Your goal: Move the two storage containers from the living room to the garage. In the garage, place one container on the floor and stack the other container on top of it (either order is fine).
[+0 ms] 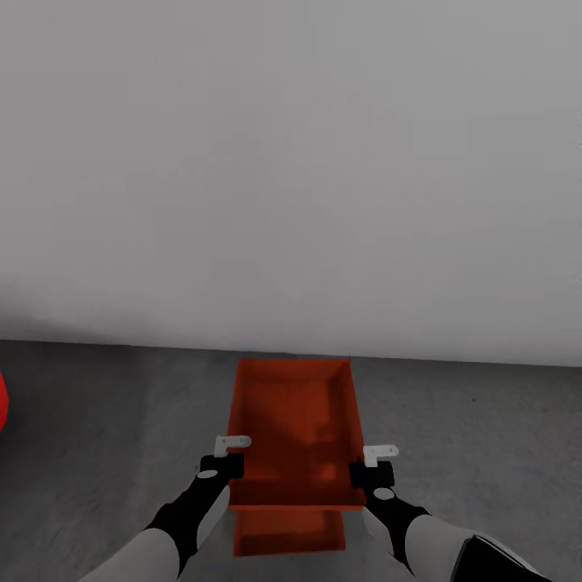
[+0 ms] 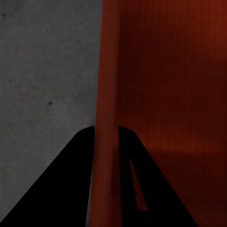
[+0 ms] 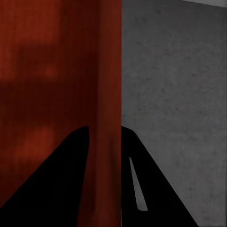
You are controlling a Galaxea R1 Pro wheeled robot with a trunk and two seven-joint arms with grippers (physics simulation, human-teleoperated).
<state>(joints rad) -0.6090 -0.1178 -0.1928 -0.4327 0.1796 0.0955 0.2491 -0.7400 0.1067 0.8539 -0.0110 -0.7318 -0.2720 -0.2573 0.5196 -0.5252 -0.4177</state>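
One orange-red storage container hangs level above the dark grey garage floor, held by its two long walls. My left gripper is shut on its left wall and my right gripper on its right wall. In the left wrist view the black fingers straddle the thin orange wall. The right wrist view shows the same clamp on the other wall. Part of a second orange-red container shows lower down, under the near end of the held one; whether they touch I cannot tell.
A plain pale grey wall stands close ahead, meeting the floor just beyond the container's far end. A bit of something red shows at the left edge. Bare concrete lies on both sides of the containers.
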